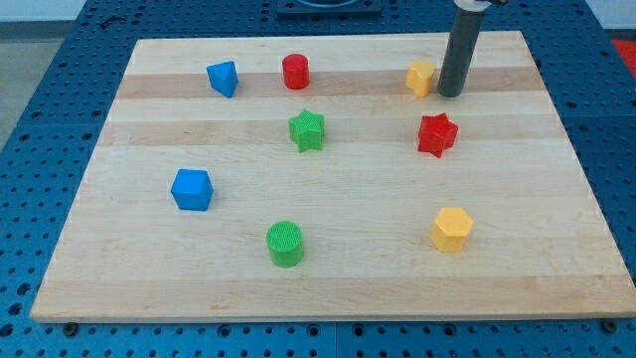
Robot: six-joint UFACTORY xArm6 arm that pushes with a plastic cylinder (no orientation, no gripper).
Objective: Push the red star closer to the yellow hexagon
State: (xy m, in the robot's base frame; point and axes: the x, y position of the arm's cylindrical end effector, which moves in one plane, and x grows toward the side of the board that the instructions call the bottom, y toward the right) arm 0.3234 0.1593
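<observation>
The tip (449, 94) rests on the wooden board (328, 288) near the view's top right, just beside a small yellow block (420, 77). Rod only; no jaws on this arm. Red star (436, 134) lies just below the tip, apart from it. Yellow hexagon (451, 229) sits well below the star, toward the view's bottom.

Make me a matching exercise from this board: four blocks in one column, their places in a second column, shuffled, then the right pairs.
Blocks:
1. red star
2. yellow hexagon
3. green cylinder
4. blue cube

Places:
A. the view's left
B. lower right
C. bottom, near the middle
D. just below my tip

Pairs: 1-D, 2-B, 3-C, 4-A
</observation>
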